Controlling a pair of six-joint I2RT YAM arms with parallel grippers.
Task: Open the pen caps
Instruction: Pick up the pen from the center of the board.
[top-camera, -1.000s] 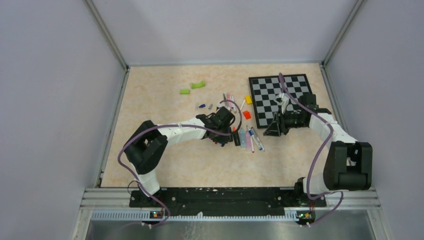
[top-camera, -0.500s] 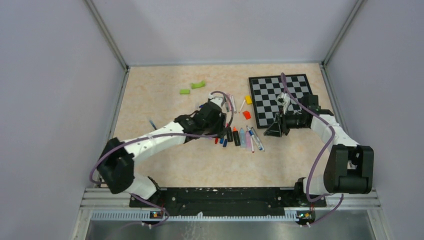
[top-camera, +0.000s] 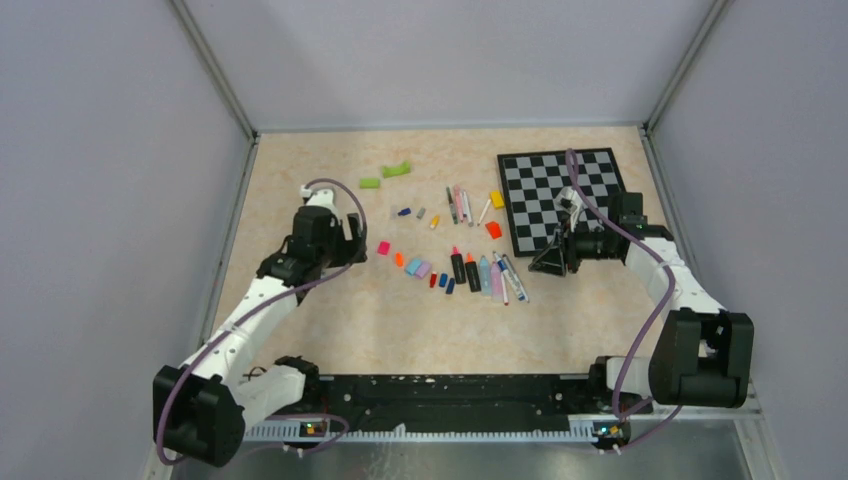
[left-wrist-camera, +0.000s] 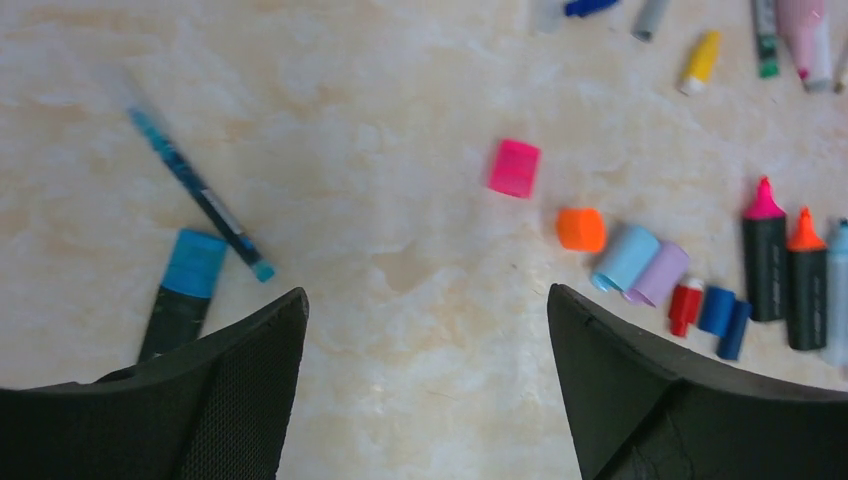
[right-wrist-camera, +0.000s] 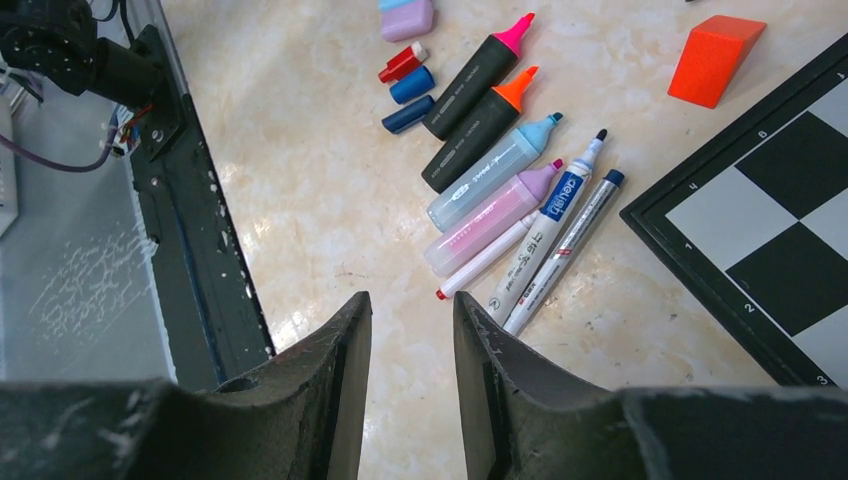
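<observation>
Loose pen caps lie left of the pens: pink (left-wrist-camera: 514, 167), orange (left-wrist-camera: 581, 229), light blue (left-wrist-camera: 625, 258), lilac (left-wrist-camera: 657, 273), red (left-wrist-camera: 685, 305) and blue (left-wrist-camera: 715, 310). Uncapped pens (top-camera: 482, 273) lie side by side mid-table, among them black highlighters with pink (right-wrist-camera: 480, 70) and orange (right-wrist-camera: 480, 125) tips. My left gripper (left-wrist-camera: 425, 298) (top-camera: 345, 242) hangs wide open over bare table, left of the caps. A black marker with a cyan cap on it (left-wrist-camera: 185, 295) and a thin blue pen (left-wrist-camera: 195, 185) lie by its left finger. My right gripper (right-wrist-camera: 410, 300) (top-camera: 550, 262) holds nothing, jaws slightly apart, right of the pens.
A chessboard (top-camera: 560, 200) lies at the right, an orange block (top-camera: 493, 229) and a yellow block (top-camera: 497, 199) beside it. Green curved pieces (top-camera: 397, 170) sit at the back. More pens (top-camera: 458, 203) and small caps (top-camera: 403, 212) lie behind the row. Walls close in on both sides.
My left arm has swung left, away from the pen row, and its jaws have gone from nearly shut to wide open. The right arm has barely moved.
</observation>
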